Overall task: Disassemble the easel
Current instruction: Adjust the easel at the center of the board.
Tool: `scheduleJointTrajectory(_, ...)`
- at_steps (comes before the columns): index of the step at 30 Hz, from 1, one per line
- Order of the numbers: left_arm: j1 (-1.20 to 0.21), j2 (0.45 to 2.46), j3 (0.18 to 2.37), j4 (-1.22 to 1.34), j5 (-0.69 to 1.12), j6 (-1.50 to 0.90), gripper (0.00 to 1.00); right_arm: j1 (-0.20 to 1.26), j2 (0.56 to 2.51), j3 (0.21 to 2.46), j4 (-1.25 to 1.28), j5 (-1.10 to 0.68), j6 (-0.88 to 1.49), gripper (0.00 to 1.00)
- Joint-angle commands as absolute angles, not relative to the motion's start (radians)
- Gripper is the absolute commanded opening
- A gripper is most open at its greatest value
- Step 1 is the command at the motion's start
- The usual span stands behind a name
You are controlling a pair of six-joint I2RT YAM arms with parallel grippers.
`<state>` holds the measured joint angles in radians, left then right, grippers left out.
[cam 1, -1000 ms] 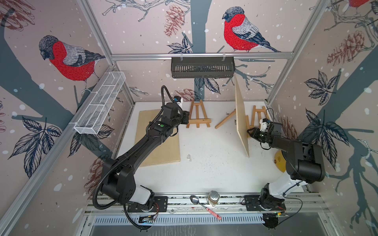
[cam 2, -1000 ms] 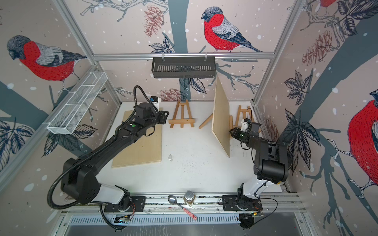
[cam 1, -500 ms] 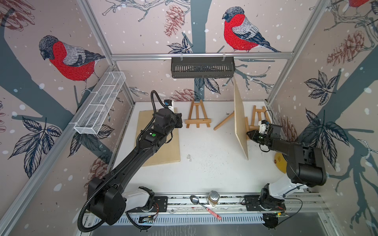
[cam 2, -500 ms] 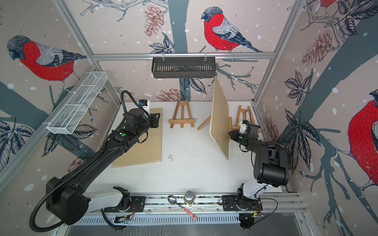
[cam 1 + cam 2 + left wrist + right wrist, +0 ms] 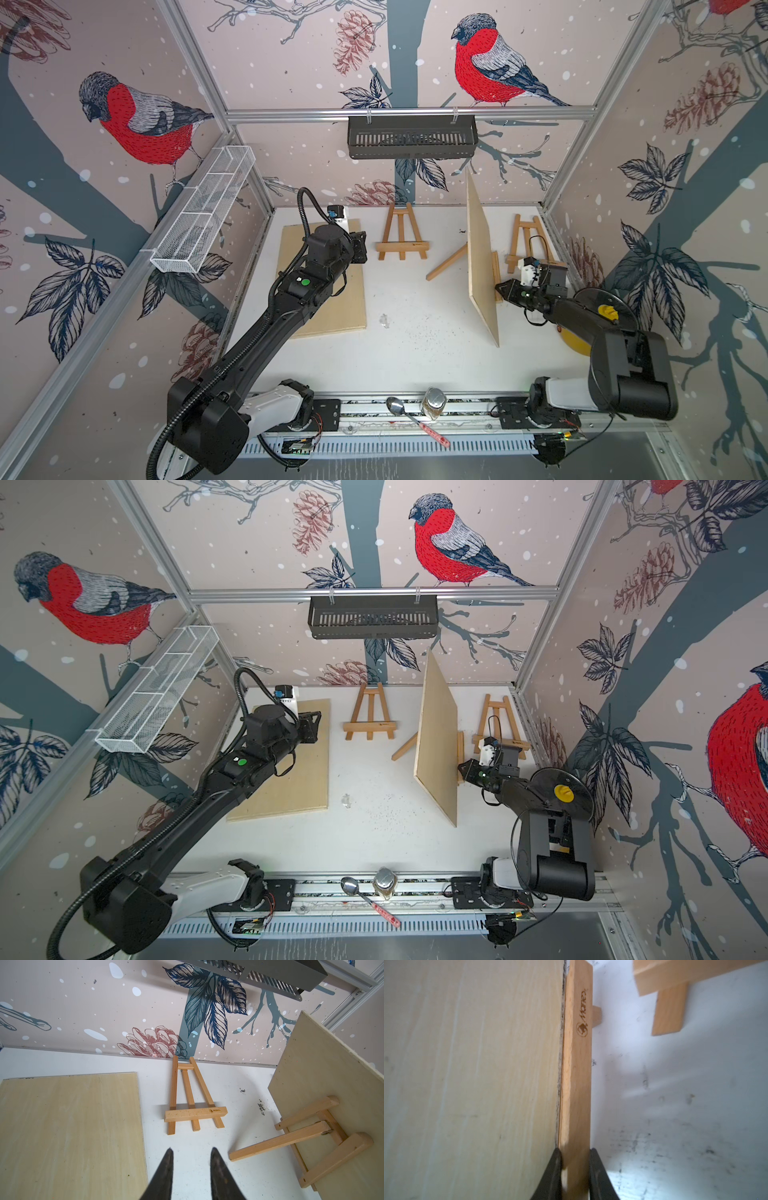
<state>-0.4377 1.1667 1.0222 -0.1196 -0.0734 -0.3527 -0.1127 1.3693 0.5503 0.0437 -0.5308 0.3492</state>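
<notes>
While right end effector clamps ledge, left arm outstretched.

Flat board left; folded easel centre; upright board, standing easel right.

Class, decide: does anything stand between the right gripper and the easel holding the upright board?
Nothing visible does. The right gripper is shut on the easel's ledge, right beside the board that rests on it.

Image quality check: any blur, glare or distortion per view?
Right wrist view: close-up is soft, table smeared with streaks, bright patch beside the right end effector, easel ledge logo legible. Left wrist view: sharp, folded easel crisp. Both top views: wide-angle, corner posts splay; even light, soft shadows.
</notes>
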Motion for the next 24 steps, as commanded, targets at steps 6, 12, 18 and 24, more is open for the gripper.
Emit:
scheduleJointTrajectory(6,-0.437,1.143,1.074,-0.186,-0.006,-0.388,0.34,0.064,1.311,0.522,0.125,-0.447,0.47,0.18)
scheduleJointTrajectory(12,-0.437,1.147,1.162,-0.283,0.034,-0.401,0.34,0.231,1.351,0.525,0.234,-0.367,0.57,0.18)
scheduleJointTrajectory(18,-0.437,1.137,1.217,-0.343,0.045,-0.411,0.34,0.352,1.411,0.538,0.312,-0.292,0.638,0.19)
scheduleJointTrajectory(24,-0.437,1.142,1.274,-0.377,0.088,-0.424,0.34,0.437,1.447,0.528,0.395,-0.234,0.695,0.2)
